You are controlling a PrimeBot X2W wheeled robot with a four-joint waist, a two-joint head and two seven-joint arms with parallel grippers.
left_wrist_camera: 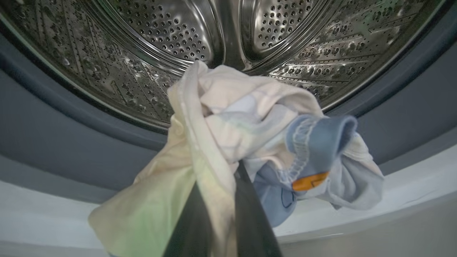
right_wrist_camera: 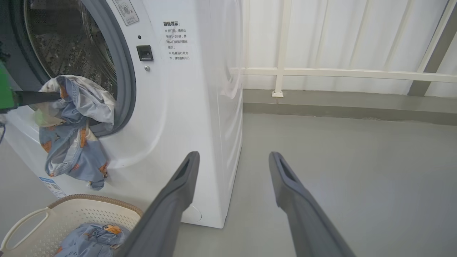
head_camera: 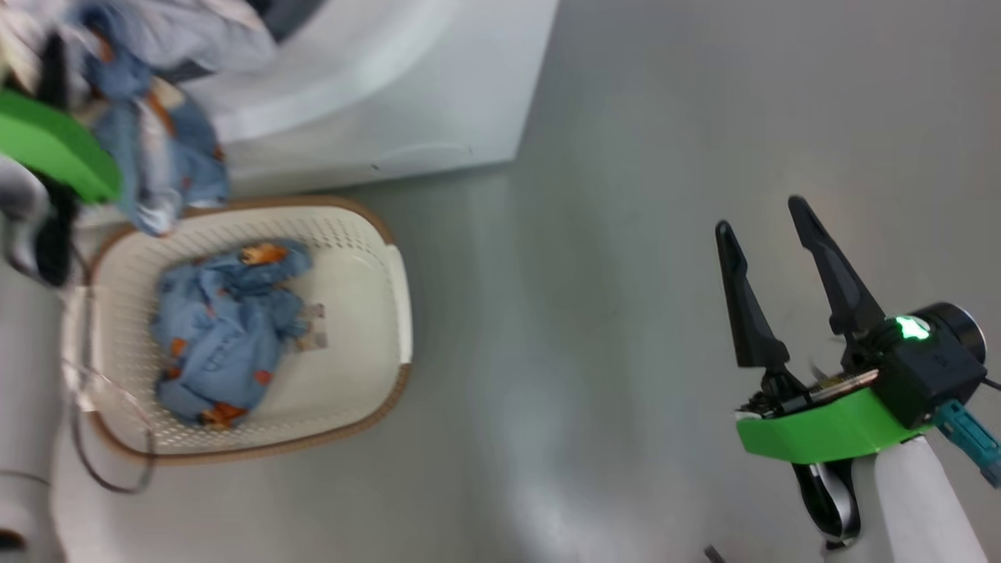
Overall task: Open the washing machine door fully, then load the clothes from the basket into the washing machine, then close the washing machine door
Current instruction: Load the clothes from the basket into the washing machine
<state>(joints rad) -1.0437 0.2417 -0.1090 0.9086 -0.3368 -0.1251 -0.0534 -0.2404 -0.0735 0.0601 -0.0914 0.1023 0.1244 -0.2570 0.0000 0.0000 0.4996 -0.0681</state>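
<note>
Left wrist: clothes (left_wrist_camera: 232, 117) pinched in L hand (left_wrist_camera: 219, 175).

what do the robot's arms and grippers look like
The right gripper and left gripper each have two long dark tapered fingers on a green mount. The right mount carries a black block with a green light and teal plug. Forearms are white.

Shiny perforated steel drum (left_wrist_camera: 171, 35); soft cloth clothes (left_wrist_camera: 228, 107); seemingly plastic basket (head_camera: 361, 262).

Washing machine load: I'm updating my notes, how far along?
Done: perforated steel drum exposed. In hand: left tool shut on a cream and light blue fabric bundle at its mouth. Left: blue printed garment in the cream perforated plastic basket, closing the door.
</note>
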